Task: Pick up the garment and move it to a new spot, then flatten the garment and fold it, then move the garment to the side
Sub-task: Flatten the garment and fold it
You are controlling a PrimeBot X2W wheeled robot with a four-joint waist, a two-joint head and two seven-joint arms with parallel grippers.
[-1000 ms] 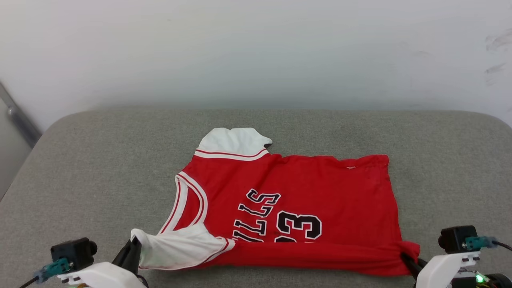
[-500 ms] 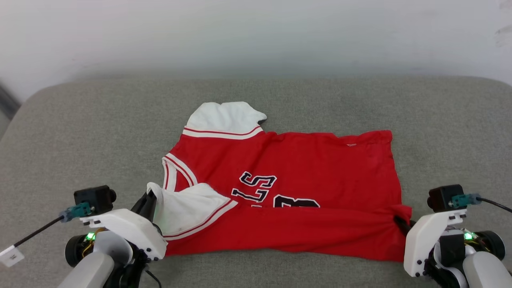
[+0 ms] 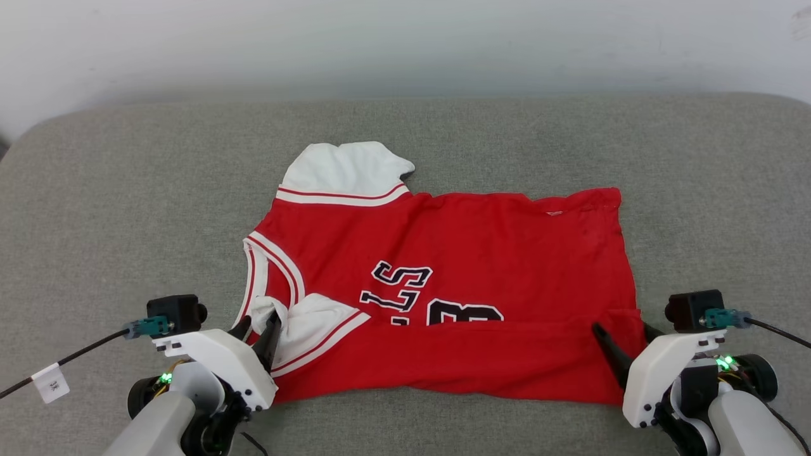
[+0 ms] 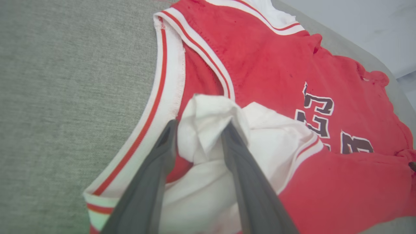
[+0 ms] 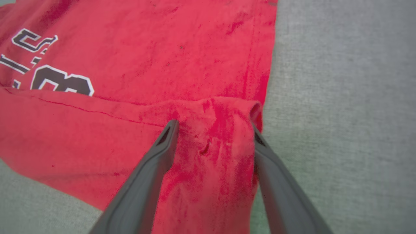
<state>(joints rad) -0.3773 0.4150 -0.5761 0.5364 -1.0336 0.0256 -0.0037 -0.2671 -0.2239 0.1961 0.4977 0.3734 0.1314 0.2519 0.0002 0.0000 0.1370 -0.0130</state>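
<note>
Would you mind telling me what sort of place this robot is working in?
Probably an indoor test room: a grey fabric-covered padded surface against a plain white wall, holding a red jersey-style shirt.

A broad grey upholstered cushion took up most of the space. Its woven cloth was faintly flecked and lay smooth, and its far corners were rounded. Behind its far edge rose a plain white wall, which met the cushion along a soft, shadowed line. High at the wall's right end was a small dark scuff mark.
</note>
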